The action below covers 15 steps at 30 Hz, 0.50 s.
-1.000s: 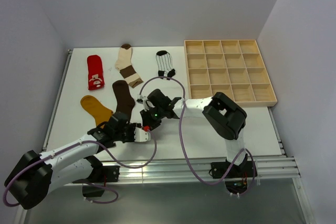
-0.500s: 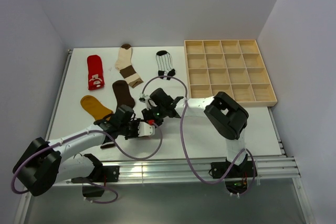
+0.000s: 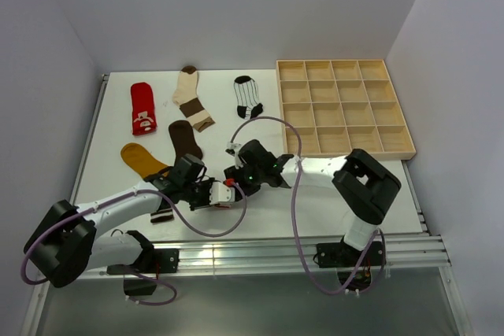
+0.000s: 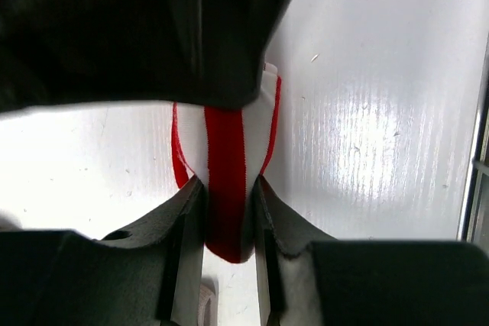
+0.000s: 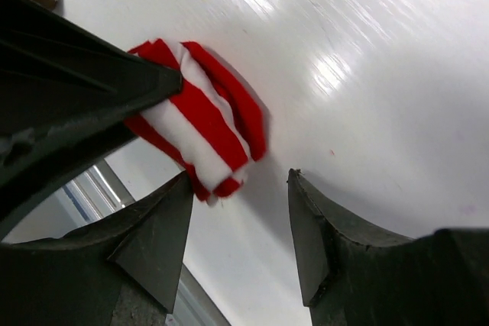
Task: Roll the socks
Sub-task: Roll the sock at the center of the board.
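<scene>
Right gripper (image 5: 241, 185) let go striped sock (image 5: 202, 131); left gripper (image 4: 228, 192) pinches it, outside tray (image 3: 346, 153).

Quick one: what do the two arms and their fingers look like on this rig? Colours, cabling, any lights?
Both the left arm and the right arm have white tube links between bulky black joint housings. A purple cable loops loosely along each one. A green light glows on the right wrist. The fingers are dark grey, matte and wedge-shaped, tapering to blunt tips.
</scene>
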Each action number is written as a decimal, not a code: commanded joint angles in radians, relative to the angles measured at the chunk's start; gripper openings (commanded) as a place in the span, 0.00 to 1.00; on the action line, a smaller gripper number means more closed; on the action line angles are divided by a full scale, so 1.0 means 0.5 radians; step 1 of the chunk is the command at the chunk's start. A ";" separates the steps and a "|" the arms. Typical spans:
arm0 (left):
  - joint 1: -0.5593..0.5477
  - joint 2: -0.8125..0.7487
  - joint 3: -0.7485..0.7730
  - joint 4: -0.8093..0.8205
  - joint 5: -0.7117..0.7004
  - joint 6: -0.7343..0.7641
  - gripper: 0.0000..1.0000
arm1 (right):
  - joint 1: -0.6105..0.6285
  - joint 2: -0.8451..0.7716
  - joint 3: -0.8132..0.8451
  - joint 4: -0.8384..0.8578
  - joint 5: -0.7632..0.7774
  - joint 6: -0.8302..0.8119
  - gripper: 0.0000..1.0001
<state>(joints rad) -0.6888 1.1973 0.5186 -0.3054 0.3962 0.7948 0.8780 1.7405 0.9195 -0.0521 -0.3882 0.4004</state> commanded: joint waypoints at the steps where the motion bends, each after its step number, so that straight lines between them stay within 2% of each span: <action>1: 0.000 0.075 -0.009 -0.291 0.045 -0.043 0.00 | -0.056 -0.198 -0.108 -0.025 0.258 0.046 0.59; 9: 0.031 0.124 0.067 -0.362 0.107 -0.046 0.00 | -0.102 -0.590 -0.415 0.171 0.485 0.221 0.61; 15: 0.107 0.207 0.150 -0.463 0.217 -0.004 0.00 | -0.108 -1.145 -0.768 0.408 0.702 0.291 0.60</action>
<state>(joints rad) -0.6537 1.2636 0.5861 -0.3939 0.4561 0.7921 0.8265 1.2888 0.5854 0.0376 -0.1299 0.5114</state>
